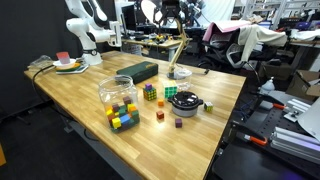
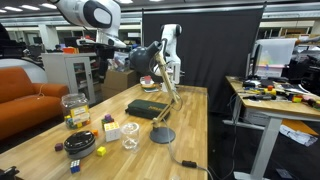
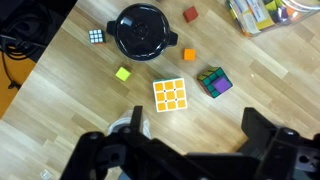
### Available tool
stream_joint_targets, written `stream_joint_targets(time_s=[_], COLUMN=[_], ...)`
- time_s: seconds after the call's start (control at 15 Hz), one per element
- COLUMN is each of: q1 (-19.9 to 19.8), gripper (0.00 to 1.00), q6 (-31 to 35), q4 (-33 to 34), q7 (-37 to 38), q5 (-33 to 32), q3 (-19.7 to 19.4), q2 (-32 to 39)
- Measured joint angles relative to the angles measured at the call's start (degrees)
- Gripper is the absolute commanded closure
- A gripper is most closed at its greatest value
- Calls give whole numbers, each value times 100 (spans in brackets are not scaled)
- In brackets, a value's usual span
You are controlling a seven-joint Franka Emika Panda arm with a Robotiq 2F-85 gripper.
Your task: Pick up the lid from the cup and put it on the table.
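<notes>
— What is shown in an exterior view?
— The worktop (image 1: 80,85) is seen with a jar of coloured cubes (image 1: 118,100) near its front edge; the cup can be made out.
— And elsewhere?
— In an exterior view the tool (image 2: 103,77) is held high. The cup (image 2: 130,140) stands near a lamp base (image 2: 162,135); the lid (image 2: 130,134) is not seated on it.
— The wrist view?
— The jaws are spread apart, nothing held; the cup (image 3: 133,126) is partly hidden. The approach is judged in hand; a descent centred over the lid is called for.
</notes>
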Motion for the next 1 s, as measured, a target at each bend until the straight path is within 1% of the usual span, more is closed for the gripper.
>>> stream_joint_targets(time_s=[0.6, 0.73, 0.87, 1.0], q1=[40, 37, 32, 26], gripper=[0, 0, 0, 0], q6=[39, 189, 526, 802], q4=[39, 3, -26, -35], q7=[94, 94, 94, 94], q5=[-86, -296, -639, -818], q3=[-14, -85, -193, -309], q2=[46, 153, 339, 569])
